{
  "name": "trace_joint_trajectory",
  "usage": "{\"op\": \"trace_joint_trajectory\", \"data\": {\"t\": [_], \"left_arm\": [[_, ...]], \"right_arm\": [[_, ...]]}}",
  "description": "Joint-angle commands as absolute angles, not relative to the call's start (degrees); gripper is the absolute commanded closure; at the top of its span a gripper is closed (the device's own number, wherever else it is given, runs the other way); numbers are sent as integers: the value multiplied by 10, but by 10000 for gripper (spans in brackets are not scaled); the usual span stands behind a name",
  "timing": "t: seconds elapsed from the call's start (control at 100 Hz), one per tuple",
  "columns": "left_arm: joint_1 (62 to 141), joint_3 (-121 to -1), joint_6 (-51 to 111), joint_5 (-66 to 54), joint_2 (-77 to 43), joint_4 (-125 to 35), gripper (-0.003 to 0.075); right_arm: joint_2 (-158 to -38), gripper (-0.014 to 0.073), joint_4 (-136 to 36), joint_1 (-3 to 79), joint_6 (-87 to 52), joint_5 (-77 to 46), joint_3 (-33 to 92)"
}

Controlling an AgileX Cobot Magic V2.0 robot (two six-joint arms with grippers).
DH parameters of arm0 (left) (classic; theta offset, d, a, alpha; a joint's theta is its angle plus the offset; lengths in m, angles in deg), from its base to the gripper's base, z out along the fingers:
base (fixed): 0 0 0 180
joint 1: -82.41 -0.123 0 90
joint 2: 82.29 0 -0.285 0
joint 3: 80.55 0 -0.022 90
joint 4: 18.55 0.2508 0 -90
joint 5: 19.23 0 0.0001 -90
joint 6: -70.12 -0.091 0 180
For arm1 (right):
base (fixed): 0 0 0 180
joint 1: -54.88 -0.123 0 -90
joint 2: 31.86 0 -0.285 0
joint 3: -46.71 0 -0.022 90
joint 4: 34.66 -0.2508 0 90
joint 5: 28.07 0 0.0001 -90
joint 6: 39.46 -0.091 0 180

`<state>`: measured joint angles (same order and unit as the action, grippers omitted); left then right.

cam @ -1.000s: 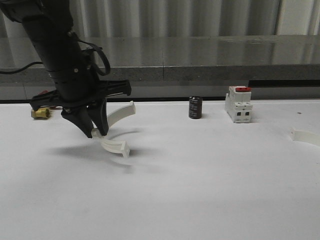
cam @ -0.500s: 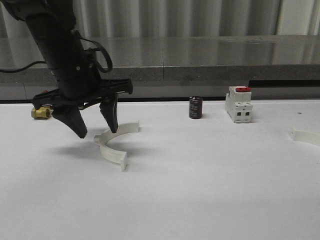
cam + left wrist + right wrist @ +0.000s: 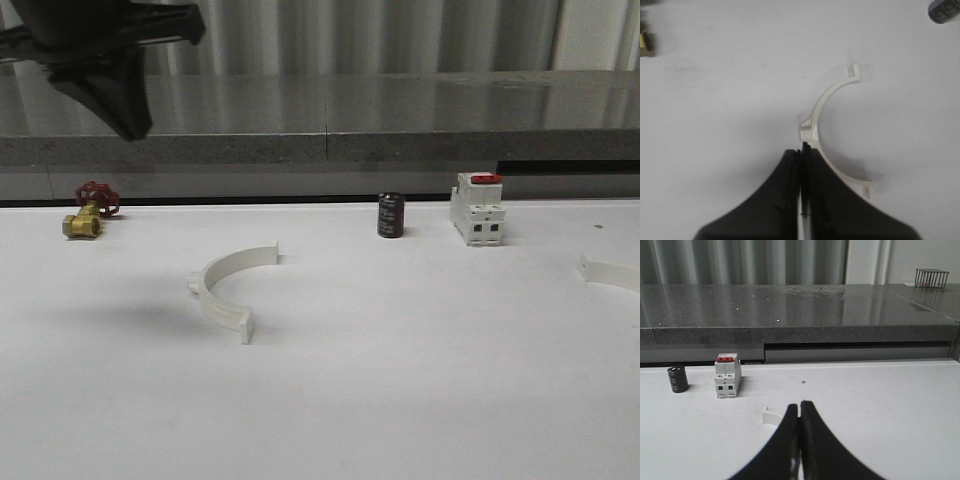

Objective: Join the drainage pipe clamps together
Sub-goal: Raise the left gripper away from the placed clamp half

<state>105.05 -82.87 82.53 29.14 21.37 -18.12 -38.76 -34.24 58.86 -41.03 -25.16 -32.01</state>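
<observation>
One drainage pipe clamp point(image 3: 224, 288), a white half-ring with end tabs, lies flat on the white table left of centre. My left gripper point(image 3: 128, 122) hangs high above and to the left of it. The left wrist view looks straight down on that clamp point(image 3: 822, 107), with the left gripper point(image 3: 802, 150) shut and empty above its middle lug. The second clamp point(image 3: 610, 272) lies at the table's right edge, partly cut off. In the right wrist view, one end of that clamp point(image 3: 771, 416) shows beside my right gripper point(image 3: 800, 404), which is shut with nothing held.
A brass valve with a red handle point(image 3: 88, 215) sits at the back left. A black cylinder point(image 3: 391, 215) and a white switch with a red top point(image 3: 476, 208) stand at the back centre-right. A grey ledge point(image 3: 400, 145) runs behind the table.
The left gripper opened and let go of the clamp, which settled flat on the table. It then rose well above the table and shut.
</observation>
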Motion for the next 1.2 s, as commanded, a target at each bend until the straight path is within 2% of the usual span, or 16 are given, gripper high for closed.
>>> {"op": "trace_joint_trajectory", "data": {"t": [0.0, 0.54, 0.84, 1.19], "left_arm": [[1029, -809, 816, 261, 148, -178, 741], [866, -509, 801, 190, -193, -145, 741], [853, -387, 801, 167, -413, -120, 741], [853, -304, 801, 179, -614, -139, 741]], "right_arm": [[-380, 660, -341, 591, -411, -300, -311], [-380, 660, -341, 591, -411, -301, -311], [-381, 660, -341, 590, -411, -307, -302], [-475, 660, -351, 589, -411, -79, -125]]}}
